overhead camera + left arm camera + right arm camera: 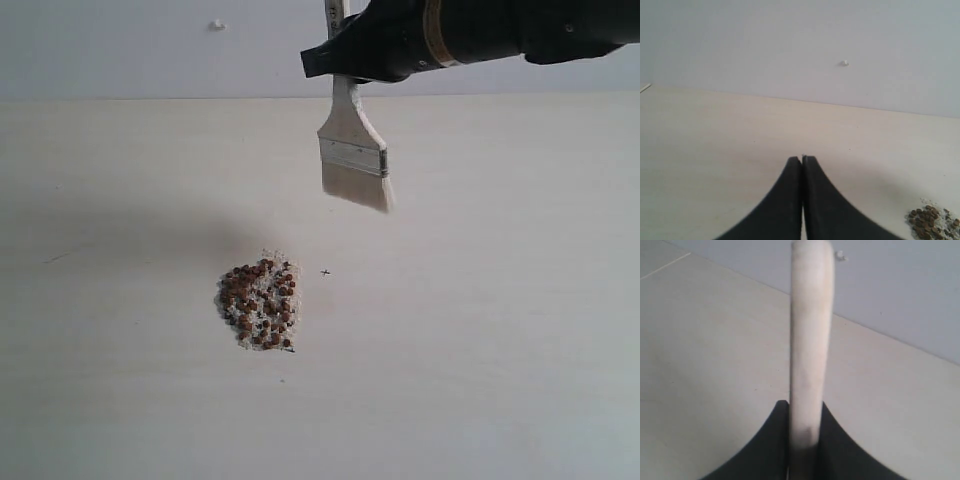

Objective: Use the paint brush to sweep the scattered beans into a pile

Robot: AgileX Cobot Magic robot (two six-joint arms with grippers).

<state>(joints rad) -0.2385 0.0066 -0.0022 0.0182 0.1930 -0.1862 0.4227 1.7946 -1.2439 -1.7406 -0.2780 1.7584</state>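
Beyond beans [259, 304], right pincer [338, 65] with brush [352, 150]

One paint brush [353, 150], dozens of beans [260, 303] (one pile), two tools: left tool [802, 159], right tool [803, 407]

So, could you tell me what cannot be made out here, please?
Exterior view: the black right gripper covers the upper handle of the cream-bristled wooden paint brush; the tiny reddish-brown beans are too small to count.
Left wrist view: the frame corner cuts off the beans.
Right wrist view: only the blurred handle shows, no bristles.
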